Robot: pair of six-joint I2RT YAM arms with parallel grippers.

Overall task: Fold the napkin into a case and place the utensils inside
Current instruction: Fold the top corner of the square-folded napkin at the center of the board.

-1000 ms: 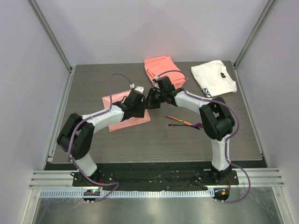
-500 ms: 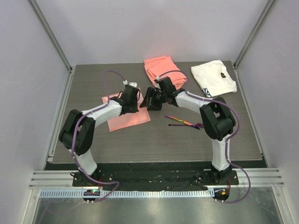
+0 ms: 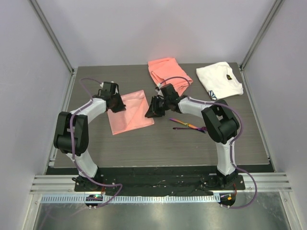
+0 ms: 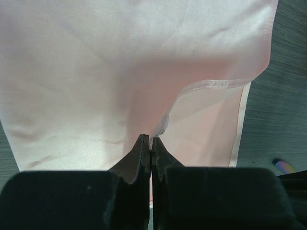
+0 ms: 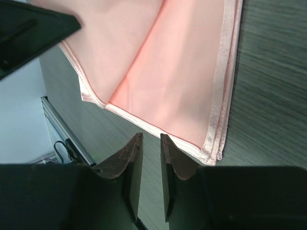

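Folding is in hand: the napkin (image 3: pixel 133 112) lies left of centre in the top view, with the left gripper (image 4: pixel 150 143) pinching its top layer and the right gripper (image 5: pixel 151 143) slightly spread, empty, beside its right edge; next that layer probably needs carrying across, utensils (image 3: pixel 188 126) untouched right of centre.

1. A dark grey, wood-grained desk (image 3: pixel 158 143) carries everything.
2. A folded coral-orange cloth (image 3: pixel 165 72) lies at the desk's far edge, near the middle.
3. A folded white cloth (image 3: pixel 218 80) lies in the far right corner, apart from the coral one, with a small dark mark (image 3: pixel 229 75) near its right side.
4. Pale walls (image 3: pixel 144 28) enclose the desk on three sides.
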